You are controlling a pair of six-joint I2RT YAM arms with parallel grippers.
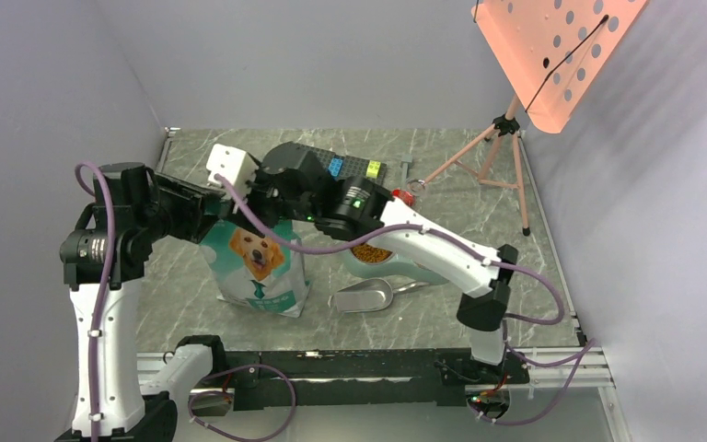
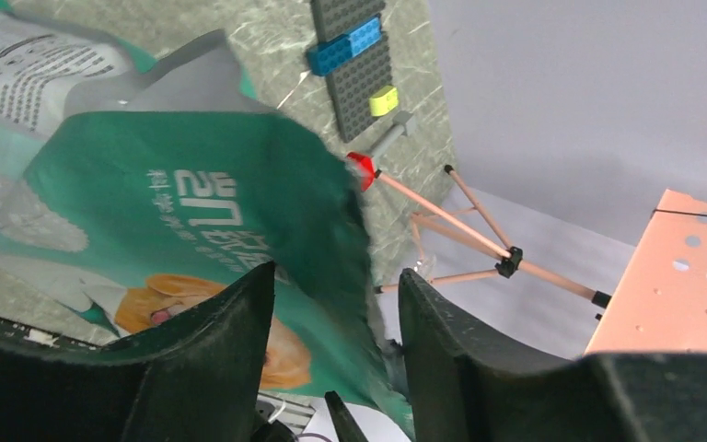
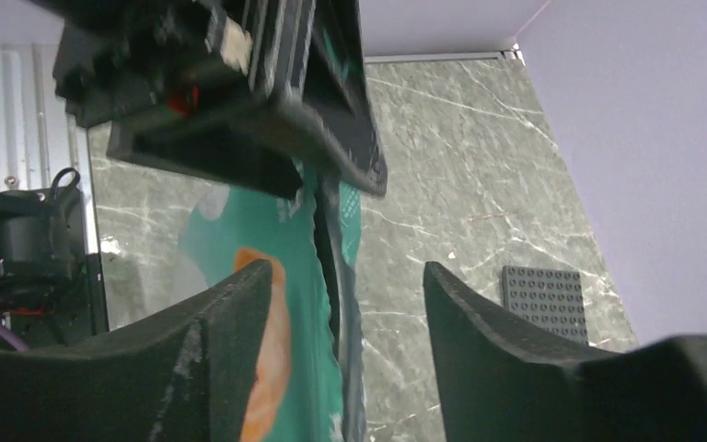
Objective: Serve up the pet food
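My left gripper [image 2: 338, 272] is spread wide. In its wrist view the ragged teal top edge of the pouch [image 1: 260, 267] runs down through the gap. It lies close to one finger, but nothing is pinching it. My right gripper [image 3: 347, 267] is just as wide apart. Its camera looks along the same thin edge, with the left gripper's black body right above it. Neither gripper has a hold on anything.

From overhead, both arms reach in over the top of the pouch from opposite sides. I read that as lining up to take the two lips of the mouth and pull it open or tip it. The pouch stands upright at the near left of the table [image 1: 460, 212], dog picture facing the camera.

Some kibble [image 1: 371, 253] already sits in one bowl of the dish [image 1: 405, 269], just right of the pouch and partly under my right forearm. Whatever is left inside the pouch is hidden from me. The scoop [image 1: 364, 296] lies empty just near of the dish, touched by neither arm.
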